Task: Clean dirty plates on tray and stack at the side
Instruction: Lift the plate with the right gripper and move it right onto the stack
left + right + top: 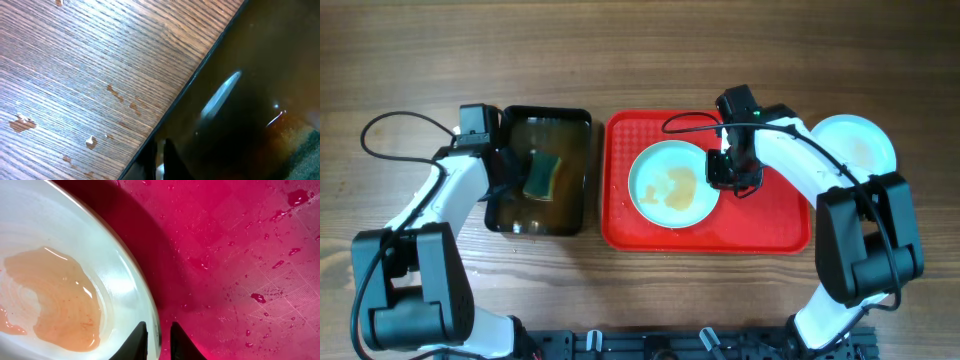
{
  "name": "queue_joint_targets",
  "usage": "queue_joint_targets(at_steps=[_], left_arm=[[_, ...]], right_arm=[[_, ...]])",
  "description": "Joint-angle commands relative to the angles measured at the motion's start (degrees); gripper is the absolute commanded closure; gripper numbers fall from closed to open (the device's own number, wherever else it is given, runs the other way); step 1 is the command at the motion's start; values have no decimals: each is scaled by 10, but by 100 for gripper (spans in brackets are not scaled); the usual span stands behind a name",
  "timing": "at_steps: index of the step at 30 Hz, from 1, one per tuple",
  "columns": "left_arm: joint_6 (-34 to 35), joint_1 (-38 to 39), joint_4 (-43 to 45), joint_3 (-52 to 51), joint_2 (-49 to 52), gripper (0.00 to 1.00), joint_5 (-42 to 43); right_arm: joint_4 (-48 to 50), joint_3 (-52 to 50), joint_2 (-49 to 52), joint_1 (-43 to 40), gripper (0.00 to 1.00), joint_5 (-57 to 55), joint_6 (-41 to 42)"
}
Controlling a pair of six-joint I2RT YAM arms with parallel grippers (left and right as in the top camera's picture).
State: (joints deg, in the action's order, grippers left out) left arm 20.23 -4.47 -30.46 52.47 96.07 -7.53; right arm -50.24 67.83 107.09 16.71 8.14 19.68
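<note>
Overhead and wrist views of a two-arm bench on a wooden tabletop (pixel 640 50).

The red tray (pixel 770 225) lies at the centre. It carries one pale blue-white plate, the smeared plate (pixel 670 185), set in its middle-left part. A shallow orange-brown puddle (pixel 55 300) covers the centre of this plate.

The right fingers (pixel 137 345) sit at the plate's right rim. In the right wrist view they stand close together, one on each side of the rim, with the rim not yet pinched between them. Beside the plate, the textured tray floor is wet and dotted with droplets (pixel 260 298).

The side plate (pixel 860 140), of the same pale colour, rests on the tabletop just beyond the tray's right end and is partly covered by the right arm. Whether it is a single plate or a stack cannot be told.

Left of the tray, and just apart from it, stands a black tub (pixel 545 112) filled with brown water. A green sponge (pixel 542 175) lies in it.

The left fingers (pixel 172 162) reach into the tub at its left wall. The left wrist view shows only a dark tip in the murky water near the tub's edge, with a corner of the sponge at the lower right. These fingers are shut.
</note>
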Motion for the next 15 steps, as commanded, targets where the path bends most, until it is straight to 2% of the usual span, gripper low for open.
queue_joint_targets(at_steps=[1,3,4,6,10,15], left_arm=[[-3,-2,0,0,7,96,18],[-3,-1,2,1,0,96,50],[-3,-2,5,1,-11,96,68],[-3,-1,7,7,-40,96,92],[-3,-1,10,9,-111,76,208],[-3,24,-29,-2,-109,73,225]], right_arm=[[1,-1,-5,-2,83,9,-1],[1,-1,-5,-2,82,9,-2],[1,-1,-5,-2,76,9,-1],[2,-1,-5,-2,73,9,0],[3,-1,-5,-2,73,9,0],[34,-32,-5,-2,74,23,0]])
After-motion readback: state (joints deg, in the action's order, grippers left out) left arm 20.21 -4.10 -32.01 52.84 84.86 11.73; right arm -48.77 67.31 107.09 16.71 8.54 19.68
